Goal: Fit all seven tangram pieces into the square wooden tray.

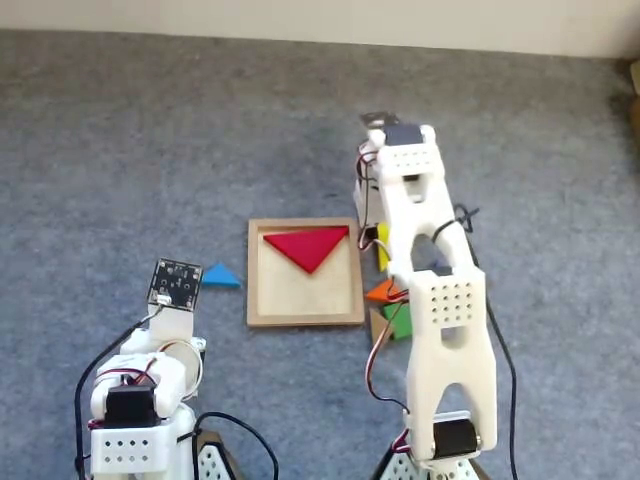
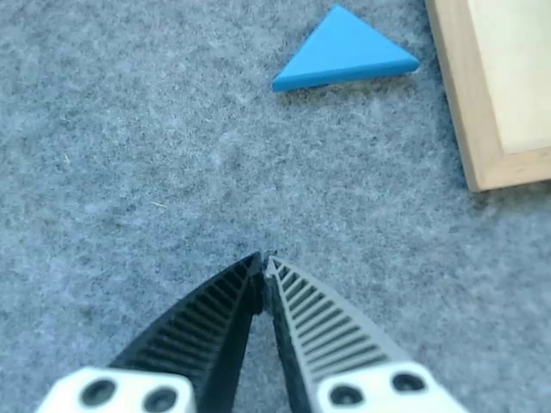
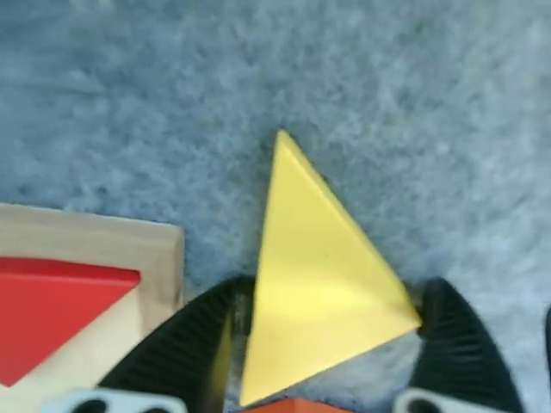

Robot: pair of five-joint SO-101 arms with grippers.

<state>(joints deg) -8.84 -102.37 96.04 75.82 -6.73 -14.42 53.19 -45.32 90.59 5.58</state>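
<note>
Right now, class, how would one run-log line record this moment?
tray: red triangle inside | left claw: shut, near blue triangle | right claw: gripping yellow triangle beside tray

Bright, even, diffuse light, soft thin shadows on carpet [image 1: 120,150] along tray [image 1: 305,320] edge and under blue triangle [image 2: 344,52]

My counter [image 1: 120,150] is covered edge to edge with a grey, fuzzy, carpet-like cloth, its short fibres matted and slightly mottled up close. Along the far side of it I see a pale, cream-coloured strip [image 1: 300,20]. At the far right edge sits a small brownish object [image 1: 635,88], too cut off to identify.
</note>
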